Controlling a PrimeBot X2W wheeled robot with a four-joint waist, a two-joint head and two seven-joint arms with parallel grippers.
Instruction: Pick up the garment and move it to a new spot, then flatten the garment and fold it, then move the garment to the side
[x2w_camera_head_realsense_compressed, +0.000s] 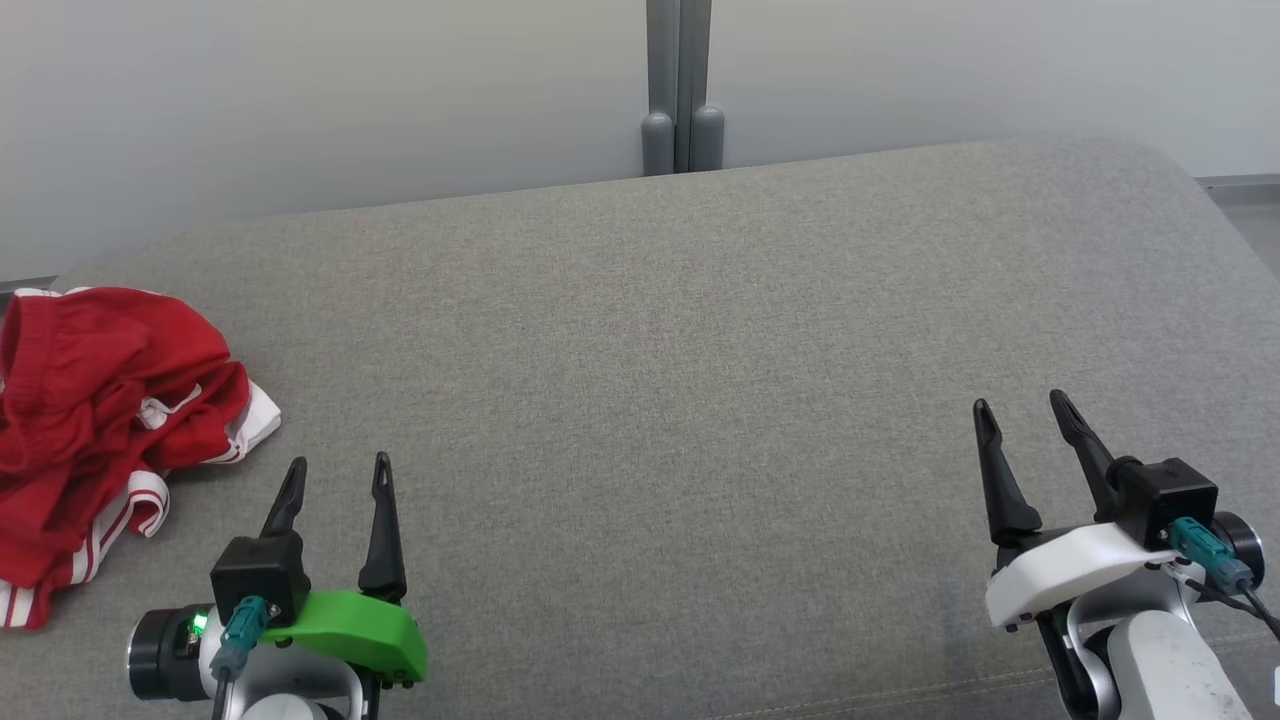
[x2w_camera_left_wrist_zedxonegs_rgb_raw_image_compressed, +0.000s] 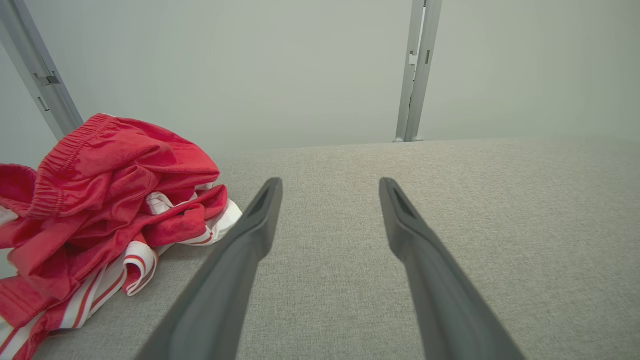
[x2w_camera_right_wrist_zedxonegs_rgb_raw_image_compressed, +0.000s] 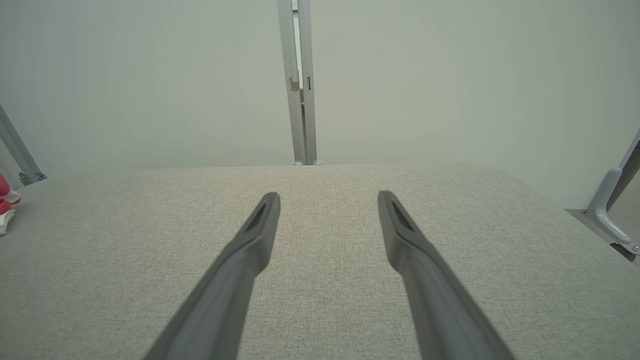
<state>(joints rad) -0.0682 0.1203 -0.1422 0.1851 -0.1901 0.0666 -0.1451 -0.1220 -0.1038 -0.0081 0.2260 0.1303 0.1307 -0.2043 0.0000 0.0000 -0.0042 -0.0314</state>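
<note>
– One garment (x2w_camera_head_realsense_compressed: 100, 420), where's it at?
– Far left of the grey fabric surface (x2w_camera_head_realsense_compressed: 650, 330), near the back-left corner. Red w/ white stripes & white trim, bunched in a heap. Elastic waistband sits on top in the left wrist view. Part runs off the head view's left edge.
– Left gripper (x2w_camera_head_realsense_compressed: 340, 463)?
– Just right of the heap, a bit nearer the robot. Green-shelled wrist, green LED lit. Fingers spread wide, pointing away from the robot, grey fabric showing between them. Apart from the garment, not touching it.
– Middle?
– Bare grey fabric back to the pale wall (x2w_camera_head_realsense_compressed: 300, 100). Grey post (x2w_camera_head_realsense_compressed: 680, 90) stands upright behind the far edge, approx centre.
– Right gripper (x2w_camera_head_realsense_compressed: 1022, 401)?
– Lower right, well apart from the garment, white-shelled wrist. Fingers wide too, tips angled slightly left in the head view, grey fabric between them. Its wrist cam catches a sliver of red & white at its left edge.
– Fingers touching the surface?
– No, neither; they hover well over it.
– Far right?
– Surface rounds off at the corner. Grey bracket (x2w_camera_right_wrist_zedxonegs_rgb_raw_image_compressed: 612, 210) beside it in the right wrist view.
</note>
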